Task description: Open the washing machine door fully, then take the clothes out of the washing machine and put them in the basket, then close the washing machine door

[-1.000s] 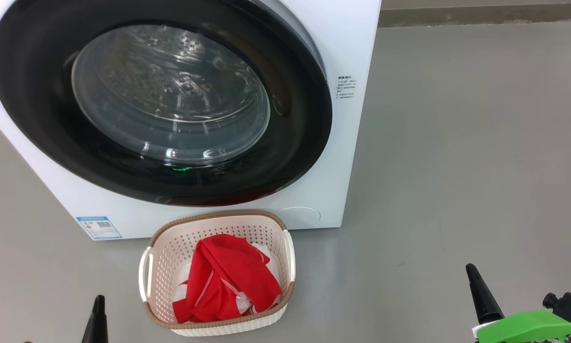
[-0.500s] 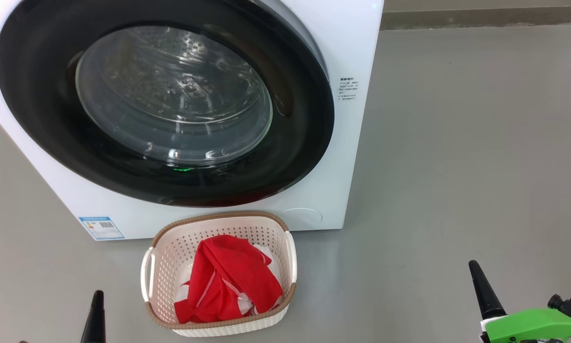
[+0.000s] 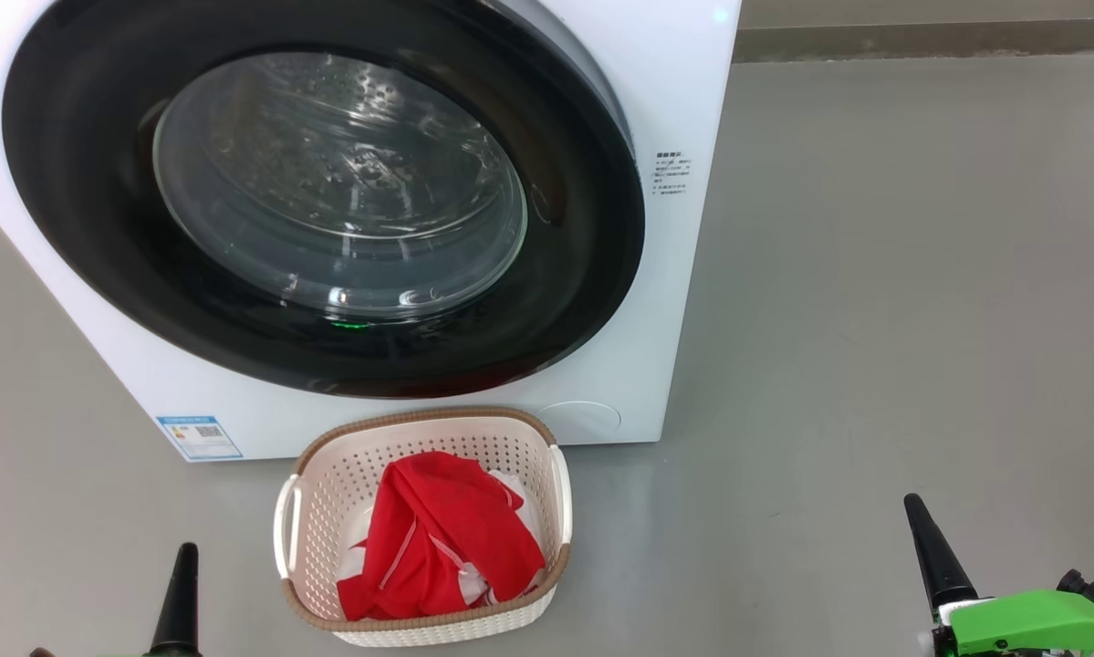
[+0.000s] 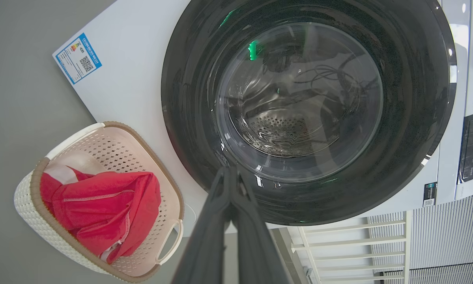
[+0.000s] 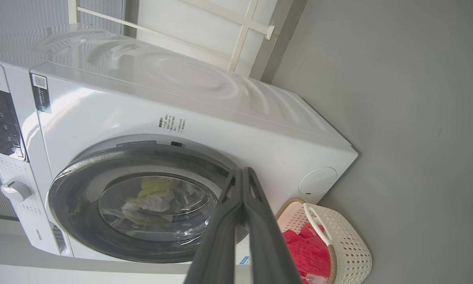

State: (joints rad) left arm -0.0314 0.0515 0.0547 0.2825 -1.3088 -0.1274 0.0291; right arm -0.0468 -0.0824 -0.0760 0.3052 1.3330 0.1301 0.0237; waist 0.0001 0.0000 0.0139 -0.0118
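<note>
The washing machine (image 3: 683,100) stands ahead with its round black door (image 3: 337,182) lying flush against the front, and the dimpled drum shows through the glass. On the floor just before it, the cream basket (image 3: 423,415) holds the red and white clothes (image 3: 442,538). My left gripper (image 3: 182,593) is low at the left of the basket, its fingers pressed together and empty (image 4: 229,173). My right gripper (image 3: 930,547) is low at the far right, also shut on nothing (image 5: 242,173). Both wrist views show the door (image 4: 299,98) (image 5: 153,205) and the basket (image 4: 141,138) (image 5: 350,244).
Grey floor (image 3: 875,319) spreads wide to the right of the machine. A blue energy label (image 3: 198,437) marks the machine's lower left corner. A white rail frame (image 4: 350,240) and a wall stand beside and behind the machine.
The head camera has shifted slightly, so the whole scene sits a bit right and lower. Both gripper tips have crept a little higher in the view. Door, basket and clothes are unchanged.
</note>
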